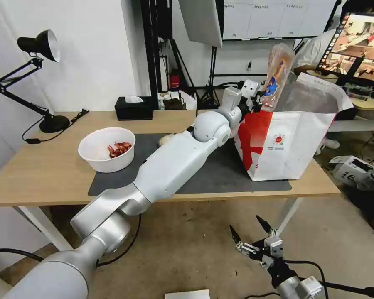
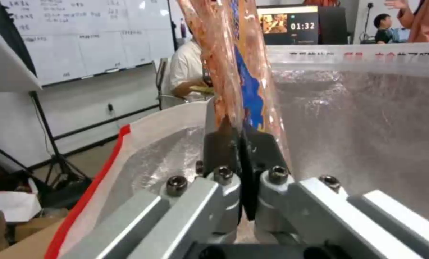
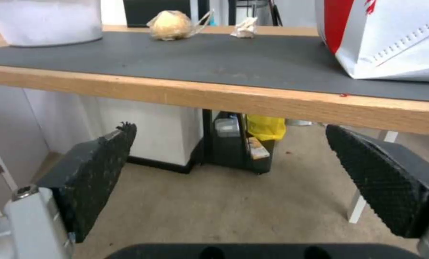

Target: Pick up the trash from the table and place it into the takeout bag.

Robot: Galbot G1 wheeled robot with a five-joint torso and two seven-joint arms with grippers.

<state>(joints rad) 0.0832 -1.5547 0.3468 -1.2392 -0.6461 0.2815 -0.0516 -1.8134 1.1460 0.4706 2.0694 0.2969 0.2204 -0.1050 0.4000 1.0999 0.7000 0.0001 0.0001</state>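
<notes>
The left arm reaches across the long light-wood worktop (image 1: pixel 41 174) with its gripper (image 1: pixel 259 101) up at the near-left rim of the big red-and-white takeout bag with silver foil lining (image 1: pixel 286 145). It's pinching the clear hinged plastic tray with red scraps (image 1: pixel 278 74) by its lower edge — fingers (image 2: pixel 224 144) pressed together on the plastic, the tray standing nearly upright above the bag's open mouth, not inside it.

The rest of the trash sits on the large dark grey mat (image 3: pixel 214 61): the white round bowl of red shells (image 1: pixel 107 148) at the mat's left end, and toward the far edge the beige plastic-wrapped ball (image 3: pixel 171 24) with the small crumpled white tissue (image 3: pixel 244 28) a little to its right, apart from it. The bag stands on the right end of the mat.

The right gripper (image 1: pixel 253 236) hangs low below the worktop's near edge, over the floor — jaws spread wide, holding nothing.

Further back there's a black tissue box (image 1: pixel 134 108) at the far edge and a black desk lamp (image 1: pixel 33 74) at the far left.
</notes>
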